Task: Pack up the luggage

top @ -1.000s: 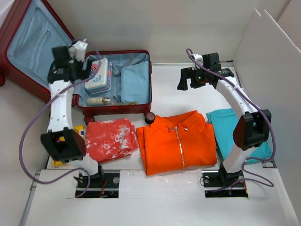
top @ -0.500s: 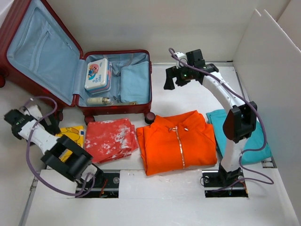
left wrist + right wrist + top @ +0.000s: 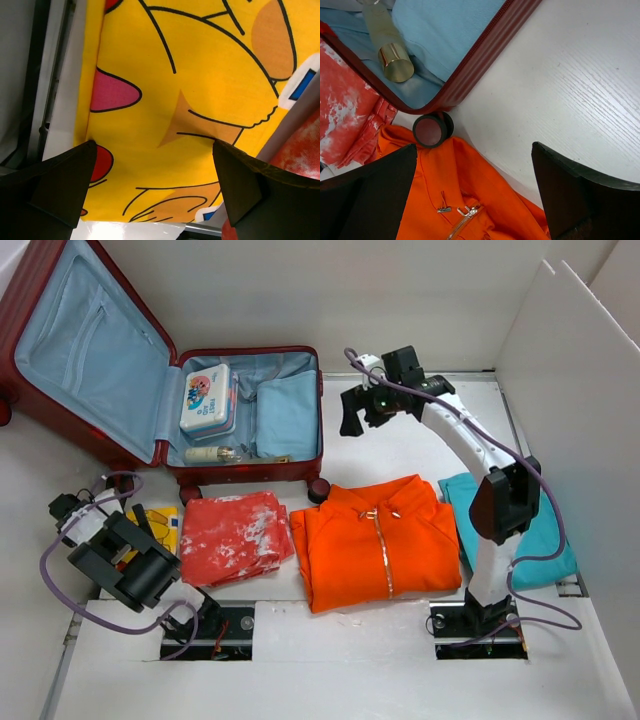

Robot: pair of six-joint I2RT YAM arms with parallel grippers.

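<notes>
At the table's [image 3: 400,455] near-left corner the left gripper [image 3: 152,150] hangs wide open and empty over the yellow cartoon-print cloth [image 3: 200,75], right gripper [image 3: 474,150] equally empty beside the luggage [image 3: 250,472] lying open at far left, so a shallow pinch might snag one layer and unfold it.

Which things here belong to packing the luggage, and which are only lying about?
For the job: luggage, orange jacket, red-white cloth, teal cloth, yellow printed cloth; tin box and bottle already inside.
Only lying about: purple cables, white side board.
</notes>
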